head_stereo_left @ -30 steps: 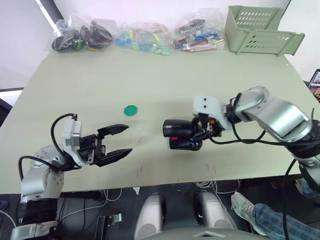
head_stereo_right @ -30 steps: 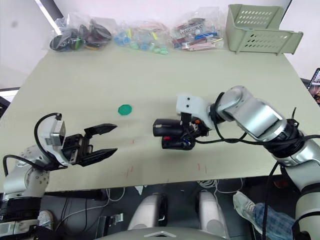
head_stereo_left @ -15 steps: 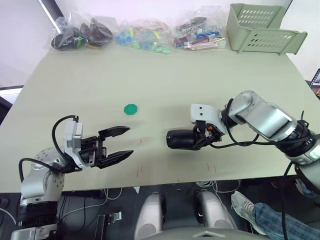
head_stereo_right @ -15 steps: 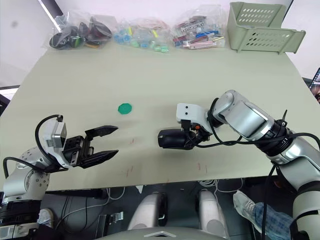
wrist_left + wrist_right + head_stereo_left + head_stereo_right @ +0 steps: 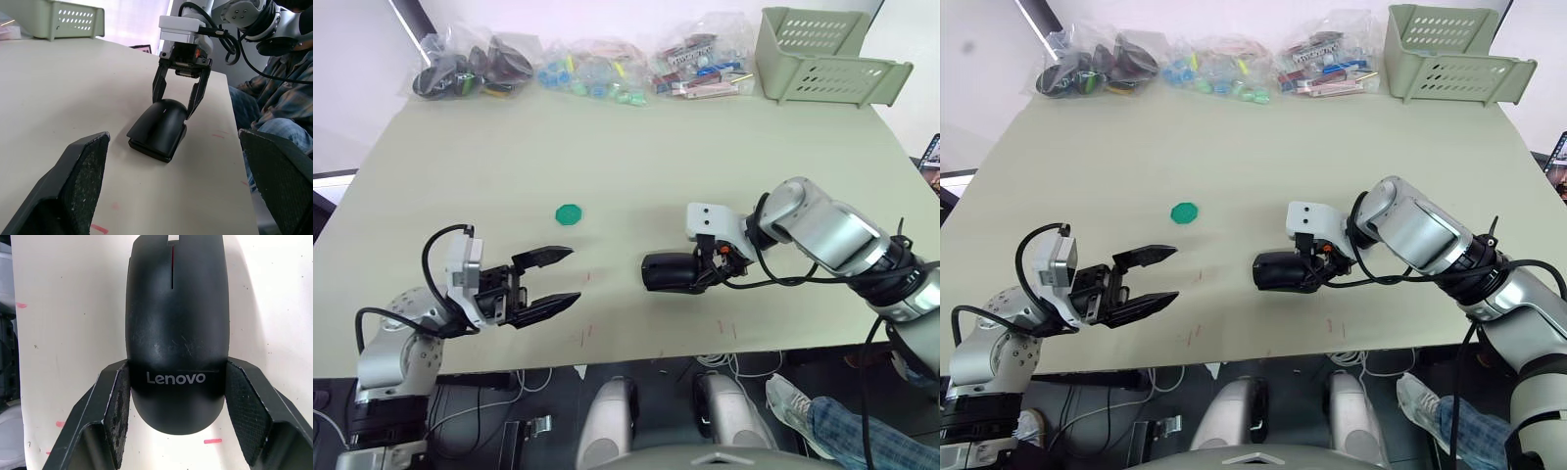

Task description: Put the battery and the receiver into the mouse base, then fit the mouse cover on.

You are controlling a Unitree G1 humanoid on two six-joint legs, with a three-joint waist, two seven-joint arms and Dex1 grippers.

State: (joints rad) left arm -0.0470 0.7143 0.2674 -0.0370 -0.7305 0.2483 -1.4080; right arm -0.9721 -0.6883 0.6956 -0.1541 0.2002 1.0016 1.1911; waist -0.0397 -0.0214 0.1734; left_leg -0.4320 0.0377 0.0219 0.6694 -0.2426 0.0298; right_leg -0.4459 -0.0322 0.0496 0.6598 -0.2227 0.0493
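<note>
Mouse cover [image 5: 177, 318] is smooth, faintly scuffed black plastic; table [image 5: 636, 157] matt.

Pale green table [image 5: 636, 147], rectangular, with faint red marks near its front edge. White wall behind; dark floor below the front edge, with loose cables [image 5: 533, 387]. Even, bright lighting.

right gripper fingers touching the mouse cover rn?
Touching. In the right wrist view both fingers of the right gripper press against the sides of the mouse cover at its logo end, with no table showing between.
</note>
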